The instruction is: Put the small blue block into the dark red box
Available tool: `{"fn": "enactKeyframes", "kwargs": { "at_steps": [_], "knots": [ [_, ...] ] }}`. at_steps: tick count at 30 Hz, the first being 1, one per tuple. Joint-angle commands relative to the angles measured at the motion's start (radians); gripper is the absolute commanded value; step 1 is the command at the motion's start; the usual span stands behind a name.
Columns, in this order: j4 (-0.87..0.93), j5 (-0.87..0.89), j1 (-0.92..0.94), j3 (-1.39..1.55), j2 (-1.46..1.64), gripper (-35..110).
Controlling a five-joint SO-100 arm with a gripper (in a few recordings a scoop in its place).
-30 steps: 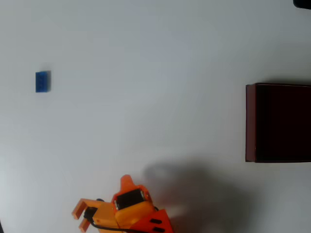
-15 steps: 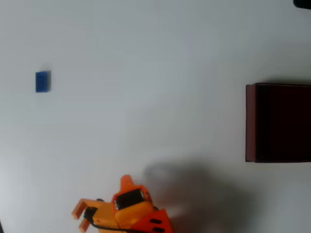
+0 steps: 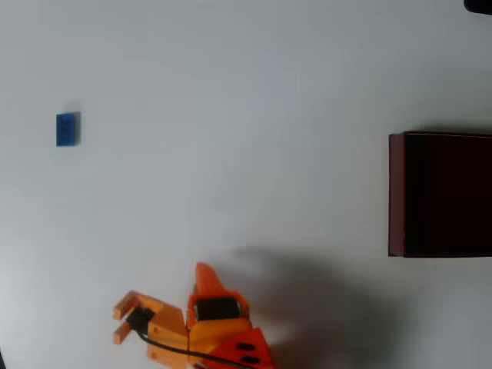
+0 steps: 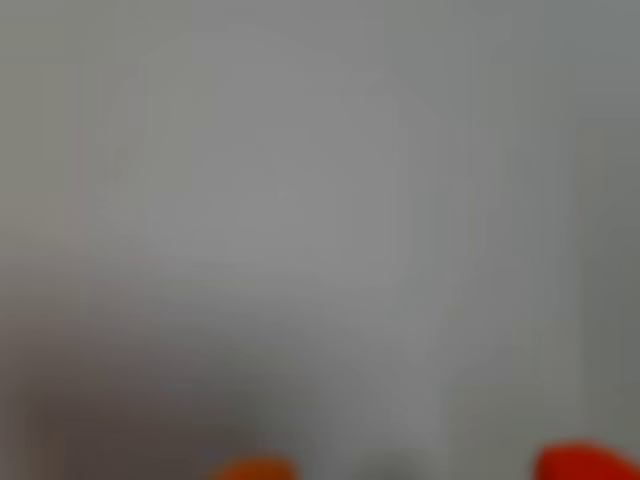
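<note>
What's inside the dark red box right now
Nothing visible. In the overhead view the dark red box shows only a near-black interior, cut off at the picture's right edge, so that part is unseen. The small blue block lies on the table, far left.

The arm point(image 3: 204, 327) is bright orange plastic all over, looks 3D-printed, with chunky angular shells. In the overhead view there's a dark, near-black rectangular block point(image 3: 214, 308) set into the top of the orange housing, probably a motor face. A thin black cable point(image 3: 165, 346) runs out of the forked end and trails along the body toward the bottom edge. Near the base the orange goes a bit redder, with a couple of small dark slots point(image 3: 246, 354) in it. The tool point(image 3: 121, 321) has two short stubby orange prongs. In the wrist view it's just two blurry orange blobs point(image 4: 585, 462) at the bottom edge.
</note>
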Motion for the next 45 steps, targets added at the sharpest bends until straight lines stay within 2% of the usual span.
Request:
{"fn": "enactKeyframes", "kwargs": {
  "at_steps": [1,5,12,19,23,34,39,45],
  "knots": [
    [0.075,0.241,0.02,-0.057,0.014,14],
    [0.133,0.477,0.028,-0.221,-0.038,16],
    [0.078,0.87,-0.031,-0.397,-0.245,18],
    [-0.147,1.246,-0.176,-0.472,-0.565,20],
    [-0.183,1.425,-0.259,-0.676,-0.9,20],
    [-0.135,1.683,-0.336,-1.316,-1.629,23],
    [0.038,1.75,-0.33,-1.64,-1.885,24],
    [0.311,1.756,-0.314,-2.189,-2.23,24]
  ]
}}
